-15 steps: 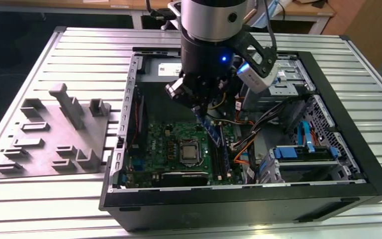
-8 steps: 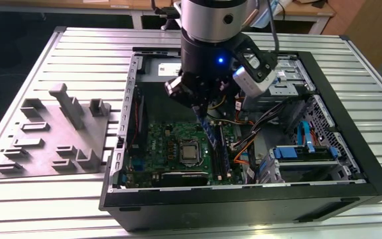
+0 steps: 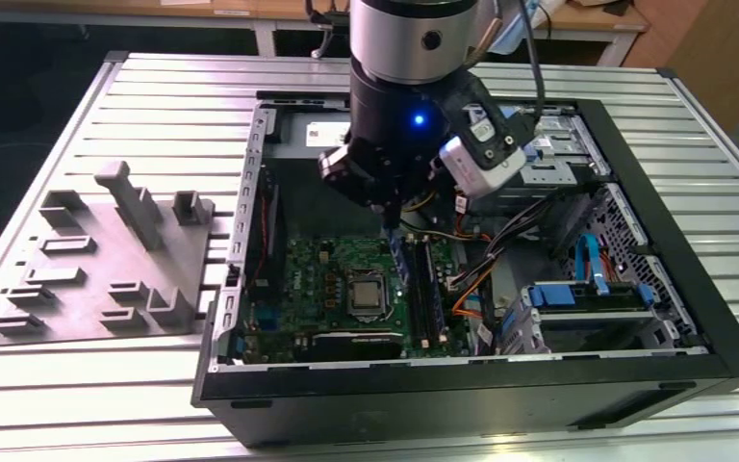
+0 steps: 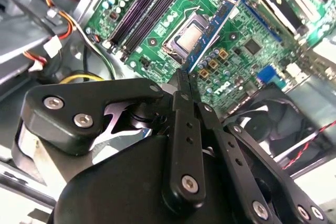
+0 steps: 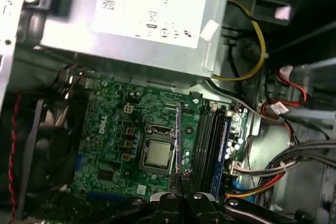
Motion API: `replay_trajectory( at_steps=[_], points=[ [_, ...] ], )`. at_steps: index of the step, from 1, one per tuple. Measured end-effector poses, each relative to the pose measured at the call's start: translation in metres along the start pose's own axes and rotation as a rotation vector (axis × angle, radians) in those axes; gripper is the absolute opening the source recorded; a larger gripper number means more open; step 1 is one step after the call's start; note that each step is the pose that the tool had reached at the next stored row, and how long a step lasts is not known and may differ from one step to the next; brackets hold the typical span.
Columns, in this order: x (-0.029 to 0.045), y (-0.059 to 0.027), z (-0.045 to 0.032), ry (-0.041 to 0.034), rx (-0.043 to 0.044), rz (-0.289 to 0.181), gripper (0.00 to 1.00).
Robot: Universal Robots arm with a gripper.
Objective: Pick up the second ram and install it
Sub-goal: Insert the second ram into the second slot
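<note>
Black two-finger gripper [image 4: 185, 83] pinches long blue-green flat memory stick [image 4: 210, 35] (held edge-on), long black motherboard slots [image 5: 206, 140] just beyond fingertips. Risk: slight tilt, stick misses slot, jams.

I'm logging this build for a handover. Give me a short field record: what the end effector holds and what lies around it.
end effector: shut on the second ram
second ram: gripped at one end, reaching toward the motherboard, not seated in a slot
motherboard: green, inside the computer case
memory slots: black, beside the processor socket
computer case: open, on the slatted table
grey fixture: on the table, at the exterior view's left of the case
</note>
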State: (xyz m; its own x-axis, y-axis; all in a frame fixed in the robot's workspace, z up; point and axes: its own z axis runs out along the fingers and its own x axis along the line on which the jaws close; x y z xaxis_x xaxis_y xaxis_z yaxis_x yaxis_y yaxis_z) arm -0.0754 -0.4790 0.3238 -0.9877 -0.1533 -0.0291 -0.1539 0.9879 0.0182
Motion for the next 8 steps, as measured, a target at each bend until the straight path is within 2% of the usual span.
replay_trajectory(
  at_steps=[8],
  points=[
    [0.0, 0.0, 0.0012, -0.0025, 0.0042, 0.142, 0.11]
  ],
)
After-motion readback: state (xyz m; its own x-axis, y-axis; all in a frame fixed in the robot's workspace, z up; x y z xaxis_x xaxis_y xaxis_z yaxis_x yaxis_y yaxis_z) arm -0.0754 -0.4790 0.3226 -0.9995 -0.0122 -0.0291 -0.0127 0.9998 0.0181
